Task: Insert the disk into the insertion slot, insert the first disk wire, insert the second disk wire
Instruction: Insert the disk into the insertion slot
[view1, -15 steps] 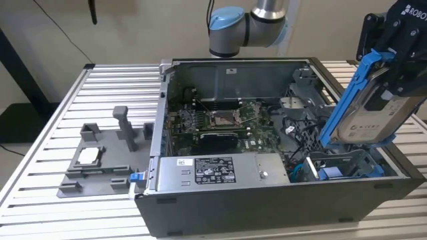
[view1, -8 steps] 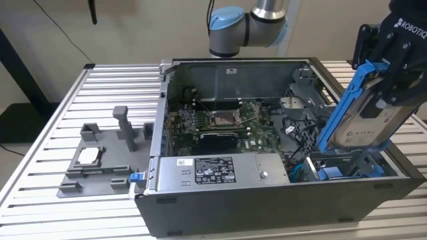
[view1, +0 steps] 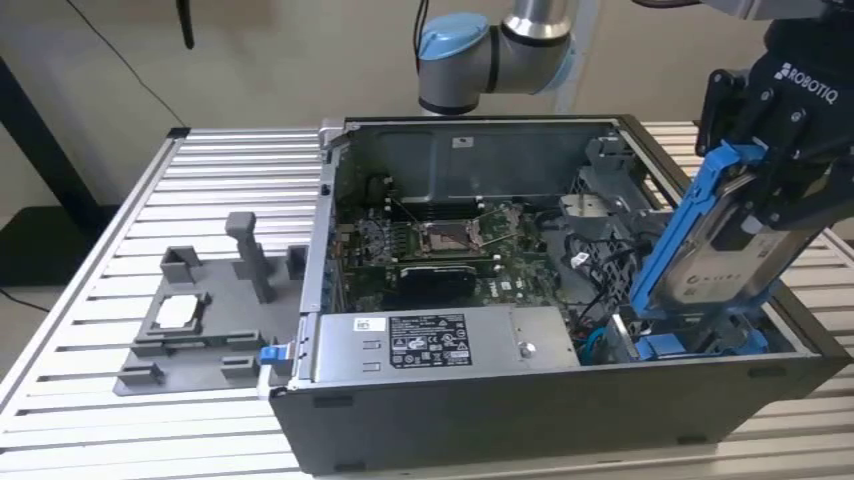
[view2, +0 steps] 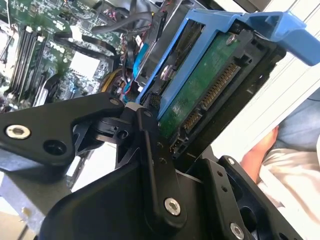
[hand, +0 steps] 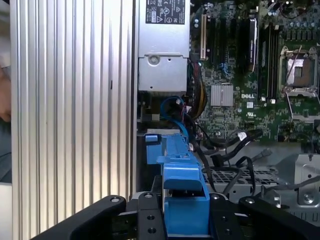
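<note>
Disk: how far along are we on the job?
Done: disk picked up, clamped in the fingers. In hand: it hangs tilted over the case, lower end at the slot, not seated. Left: seating it and the wiring; its connector is bare in the second wrist view.

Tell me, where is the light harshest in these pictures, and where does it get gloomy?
In the second wrist view the table beside the disk is washed out to near white. In the first wrist view its ribs gleam in bright streaks. In the exterior view the light is even, and the near wall of the computer case looks darkest.
</note>
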